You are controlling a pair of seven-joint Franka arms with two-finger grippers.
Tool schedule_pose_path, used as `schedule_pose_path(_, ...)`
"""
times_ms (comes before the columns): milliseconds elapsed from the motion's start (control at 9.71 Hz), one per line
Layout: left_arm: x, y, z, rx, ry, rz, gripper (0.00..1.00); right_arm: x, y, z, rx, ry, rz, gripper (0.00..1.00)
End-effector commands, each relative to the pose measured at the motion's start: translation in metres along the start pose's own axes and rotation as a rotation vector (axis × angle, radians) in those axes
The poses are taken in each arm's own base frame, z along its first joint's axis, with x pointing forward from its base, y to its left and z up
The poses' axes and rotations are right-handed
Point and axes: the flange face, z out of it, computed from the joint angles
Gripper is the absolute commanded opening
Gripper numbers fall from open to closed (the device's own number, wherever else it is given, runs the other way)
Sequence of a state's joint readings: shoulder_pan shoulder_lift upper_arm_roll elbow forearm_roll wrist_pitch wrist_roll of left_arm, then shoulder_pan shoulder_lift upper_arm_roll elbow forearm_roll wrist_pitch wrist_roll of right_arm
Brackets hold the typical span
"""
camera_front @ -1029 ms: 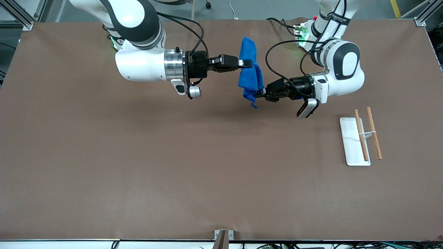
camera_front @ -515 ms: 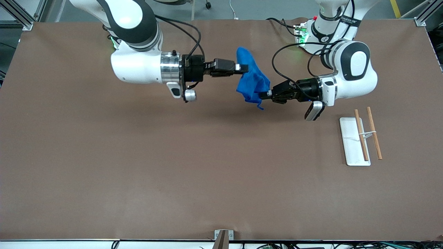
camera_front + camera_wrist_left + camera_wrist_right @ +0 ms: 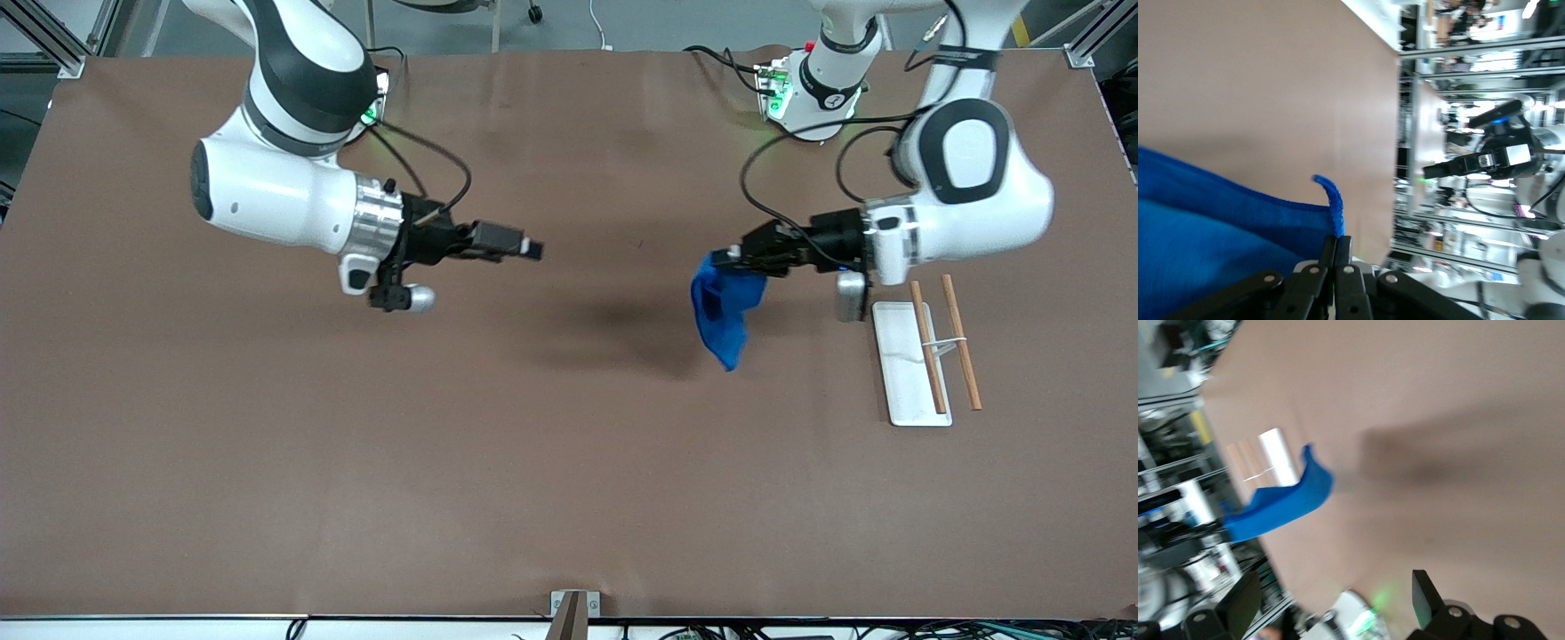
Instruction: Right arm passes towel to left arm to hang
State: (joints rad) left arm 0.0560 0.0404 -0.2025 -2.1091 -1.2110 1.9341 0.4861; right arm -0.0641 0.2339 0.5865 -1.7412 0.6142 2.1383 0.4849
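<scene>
The towel (image 3: 725,311) hangs in the air from the left end effector (image 3: 736,259), clamped by one edge over the bench (image 3: 569,462) near the left arm's end, just beside a small rack (image 3: 925,356). The handover looks done, so the step in hand is the hanging. To do it well, the left arm should probably carry the cloth high enough that its dangling tail clears the rails, bring it across them, then lower so the fabric drapes on both sides before letting go; releasing with most of the cloth on one side would likely let it slide off. The towel is soft bright blue terry with a stitched hem, and it sags into a loose folded point below the grip. In the left wrist view its corner (image 3: 1328,200) curls up out of the closed black fingers (image 3: 1338,267). The rack is a flat white rectangular base bearing two slim wooden rods (image 3: 942,342) joined by a thin wire. The bench is matte brown and faintly creased. The right end effector (image 3: 532,251) is moving away, released, over the bench toward the right arm's end, holding nothing.
</scene>
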Motion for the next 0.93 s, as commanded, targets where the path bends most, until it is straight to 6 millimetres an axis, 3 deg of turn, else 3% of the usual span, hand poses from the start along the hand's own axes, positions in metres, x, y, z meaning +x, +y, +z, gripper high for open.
schedule_pose_path(0,0.014,-0.027,-0.055,0.195,0.006,0.011,0.0,0.003,0.014,-0.035,-0.25,0.185,0.004,1.0)
schedule_pose_path(206,0.019,-0.057,-0.134,0.304,0.039,0.003,0.0,0.026,0.049,-0.077,-0.421,0.287,0.008,1.0)
schedule_pose_path(309,0.022,-0.067,-0.176,0.373,0.079,-0.011,0.0,0.034,0.067,-0.11,-0.478,0.345,0.027,1.0)
schedule_pose_path(515,0.034,-0.095,-0.216,0.448,0.125,-0.102,0.0,0.047,0.107,-0.182,-0.527,0.395,0.019,1.0)
schedule_pose_path(721,0.033,-0.13,-0.28,0.514,0.214,-0.182,0.0,0.038,0.122,-0.24,-0.567,0.364,-0.021,1.0)
schedule_pose_path(824,0.032,-0.149,-0.296,0.527,0.232,-0.219,0.0,0.032,0.124,-0.266,-0.583,0.34,-0.012,1.0)
